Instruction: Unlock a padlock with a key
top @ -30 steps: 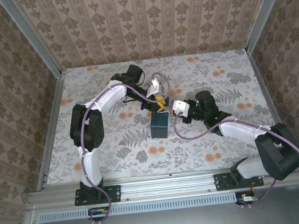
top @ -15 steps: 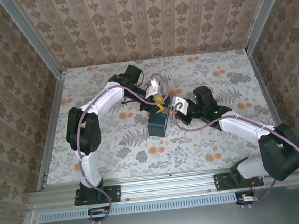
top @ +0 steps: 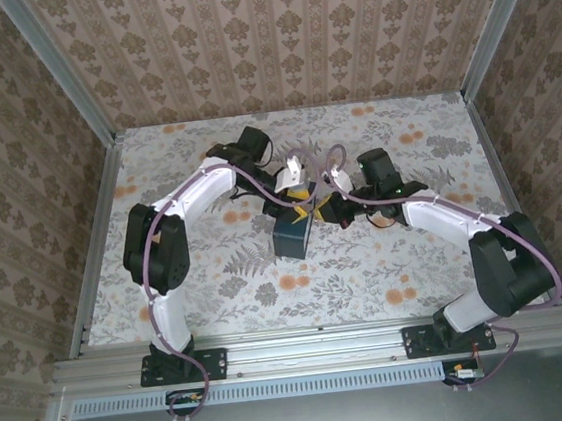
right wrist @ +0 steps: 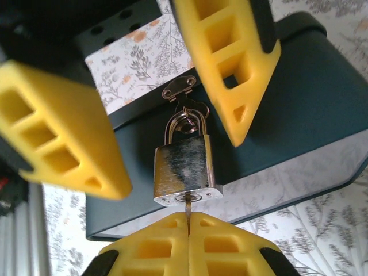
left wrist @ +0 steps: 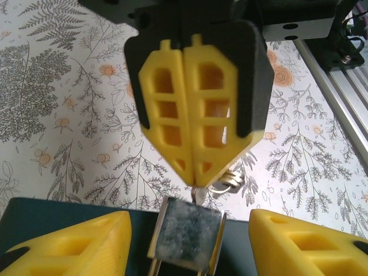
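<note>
Overhead, both arms meet at the blue box [top: 294, 237] mid-table. Left wrist: left gripper [left wrist: 188, 225] jaws apart, flanking the padlock [left wrist: 185, 238] hanging off the box, probably to steady it. Right wrist: right gripper [right wrist: 188, 244] clamped on the key [right wrist: 188, 206], its blade in the keyhole.

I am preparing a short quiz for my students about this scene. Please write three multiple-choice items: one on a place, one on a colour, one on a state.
1. Where does the padlock hang?
A) on the hasp of the box
B) on the back wall
C) it lies flat on the table

2. What colour is the box?
A) red
B) dark blue
C) white

3. How is the right gripper?
A) wide open
B) shut on the box lid
C) shut on the key

Answers: 1 A, the right wrist view shows it hooked in the hasp; 2 B, its sides are dark blue; 3 C, it is closed on the key under the padlock.
</note>
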